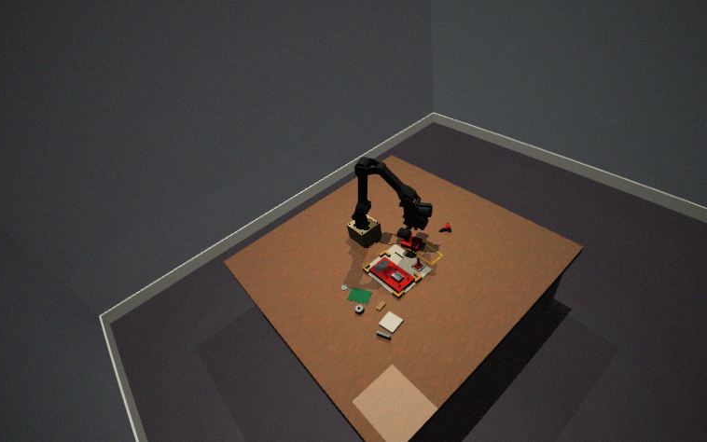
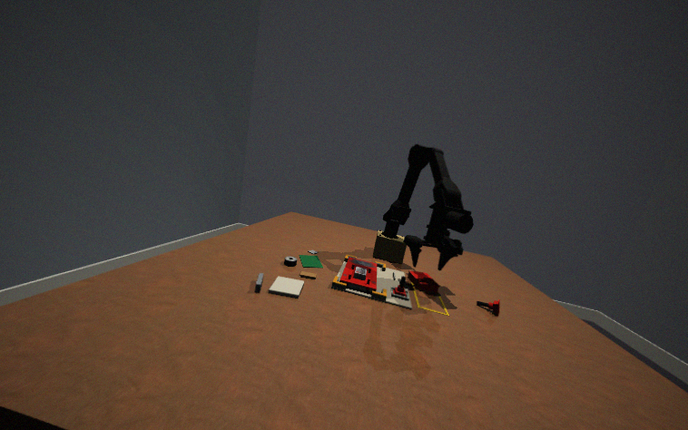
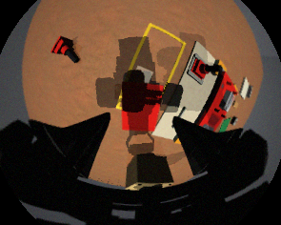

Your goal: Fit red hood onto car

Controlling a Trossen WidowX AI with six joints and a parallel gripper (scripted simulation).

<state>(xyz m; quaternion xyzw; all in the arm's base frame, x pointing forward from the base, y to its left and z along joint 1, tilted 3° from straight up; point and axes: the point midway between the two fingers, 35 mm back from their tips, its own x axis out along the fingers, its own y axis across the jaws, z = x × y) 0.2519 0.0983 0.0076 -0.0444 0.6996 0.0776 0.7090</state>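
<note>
Brown wooden surface point(image 2: 175, 341) under dark grey walls. Red hood point(image 3: 141, 103) lying on that surface partly over one end of a yellow outlined rectangle point(image 3: 160, 34), just beside the pale jig plate point(image 3: 189, 92), roughly centred in the wrist view. Not yet lifted, not yet touched as far as can be told. Fingers point(image 2: 431, 262) spread nearly to full width, holding nothing, hanging above the hood with one black tip at about 8 o'clock and the other at about 4 o'clock of it in the wrist view. At 3 o'clock of the hood, the red chassis point(image 2: 359, 273) in its yellow-cornered jig, engine block visible on the deck; pegs too small to make out. At 10 o'clock, well apart, a small red-and-black tool point(image 3: 66, 50). Further off beyond the jig, a green plate point(image 2: 310, 260), a white tile point(image 2: 286, 287) and small odds.

Likely step: descent onto the hood. Risks, as judged: a tip landing on the roof or a corner boss instead of straddling, shoving the hood skew; a grasp off-centre, tilting the shell so the holes miss the pegs; a low approach clipping the jig plate edge just beside.
</note>
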